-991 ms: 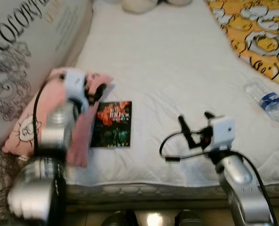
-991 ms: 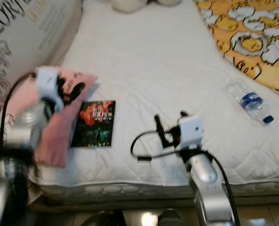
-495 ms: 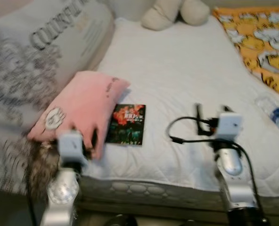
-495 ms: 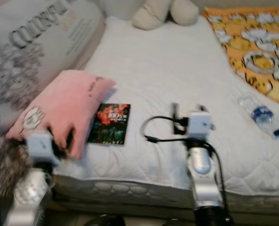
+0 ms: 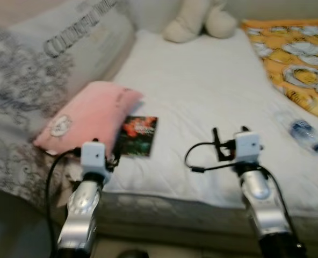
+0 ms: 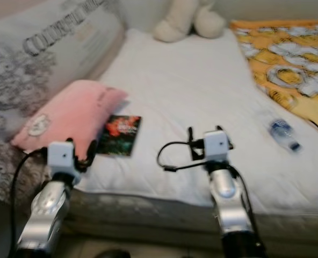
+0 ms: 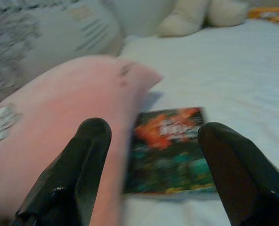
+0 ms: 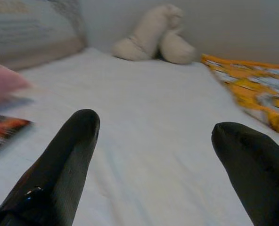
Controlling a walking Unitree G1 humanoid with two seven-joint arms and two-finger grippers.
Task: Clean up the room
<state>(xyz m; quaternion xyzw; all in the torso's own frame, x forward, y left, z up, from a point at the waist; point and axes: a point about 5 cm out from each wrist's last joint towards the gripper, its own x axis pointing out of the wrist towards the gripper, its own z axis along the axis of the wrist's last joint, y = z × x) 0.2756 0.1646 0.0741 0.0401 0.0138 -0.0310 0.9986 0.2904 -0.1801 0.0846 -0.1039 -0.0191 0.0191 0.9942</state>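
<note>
1. Hovering at the near edge of the bed (image 5: 202, 97), the left tool (image 7: 151, 141) is spread wide and holds nothing.
2. Just ahead of it lie a book (image 5: 138, 135) and a pink pillow (image 5: 86, 115), touching.
3. The right tool (image 8: 153, 136) gapes empty; a bottle (image 5: 304, 133) lies off to its right, a plush toy (image 5: 199, 19) far ahead.

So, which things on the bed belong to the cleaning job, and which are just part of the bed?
For the job:
book, beside the pink pillow
water bottle, near the orange blanket
left pincer, open, facing the book

Just lying there:
pink pillow
plush toy
orange blanket
large printed pillow
</note>
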